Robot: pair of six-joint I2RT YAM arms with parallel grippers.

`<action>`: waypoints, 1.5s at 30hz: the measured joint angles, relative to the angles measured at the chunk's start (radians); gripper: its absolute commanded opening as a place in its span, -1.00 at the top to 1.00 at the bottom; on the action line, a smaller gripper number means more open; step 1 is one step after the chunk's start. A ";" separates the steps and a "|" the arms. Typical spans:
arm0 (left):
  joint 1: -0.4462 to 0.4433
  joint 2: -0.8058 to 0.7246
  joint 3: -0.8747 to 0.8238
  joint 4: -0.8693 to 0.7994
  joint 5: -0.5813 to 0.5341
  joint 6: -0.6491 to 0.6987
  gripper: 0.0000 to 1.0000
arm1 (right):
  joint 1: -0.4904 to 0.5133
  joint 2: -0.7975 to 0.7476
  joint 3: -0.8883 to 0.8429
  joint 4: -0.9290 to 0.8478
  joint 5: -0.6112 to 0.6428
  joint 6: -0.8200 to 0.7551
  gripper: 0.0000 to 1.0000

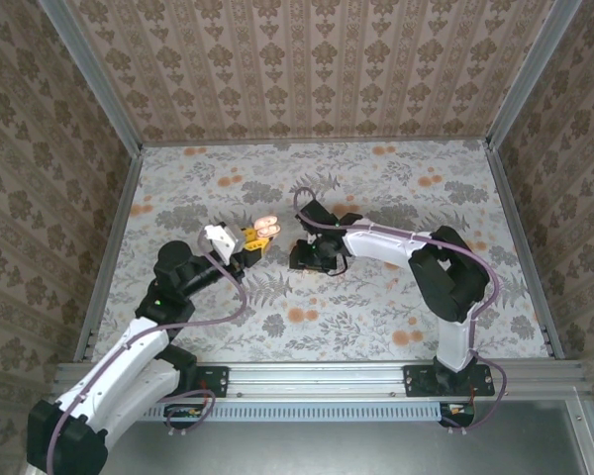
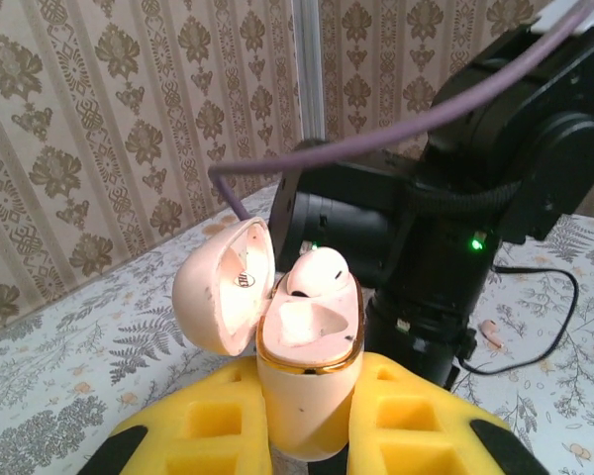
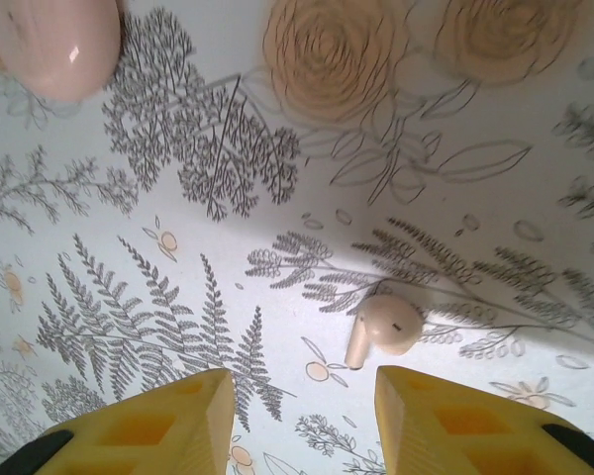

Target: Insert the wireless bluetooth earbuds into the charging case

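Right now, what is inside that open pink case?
One earbud sits in the charging case, with its stem hidden down in its pocket. The hollow beside it looks empty.

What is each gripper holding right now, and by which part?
The left gripper grips the open charging case by its lower body, between the yellow pads. The right gripper, open above the loose earbud, holds nothing.

charging case: glossy plastic, shiny gold rim | earbud: smooth plastic | table: matt
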 measured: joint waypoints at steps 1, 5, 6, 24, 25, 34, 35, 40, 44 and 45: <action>0.000 0.003 0.000 0.000 0.001 0.000 1.00 | -0.007 0.000 0.004 -0.004 0.000 -0.006 0.14; 0.000 0.019 0.000 0.000 0.011 0.000 1.00 | -0.028 0.000 0.019 -0.032 0.002 -0.022 0.14; 0.000 0.022 0.000 0.000 0.014 0.000 1.00 | -0.032 0.002 0.029 -0.045 0.004 -0.029 0.14; 0.000 0.004 0.000 -0.041 0.034 0.000 1.00 | -0.023 0.158 0.215 -0.215 0.047 -0.145 0.16; 0.000 0.001 0.000 -0.042 0.034 0.000 1.00 | -0.018 0.162 0.228 -0.226 0.053 -0.149 0.16; 0.000 -0.005 0.000 -0.050 0.034 0.000 1.00 | 0.024 0.164 0.236 -0.262 0.084 -0.129 0.16; 0.000 -0.006 0.000 -0.050 0.034 0.000 1.00 | 0.028 0.164 0.230 -0.262 0.087 -0.119 0.15; 0.000 -0.008 0.000 -0.056 0.034 0.000 1.00 | 0.041 0.164 0.200 -0.262 0.089 -0.079 0.14; 0.000 -0.015 0.000 -0.071 0.034 0.003 1.00 | 0.047 0.164 0.195 -0.257 0.090 -0.052 0.14; 0.000 -0.018 0.000 -0.075 0.034 0.004 1.00 | 0.047 0.164 0.194 -0.254 0.090 -0.049 0.14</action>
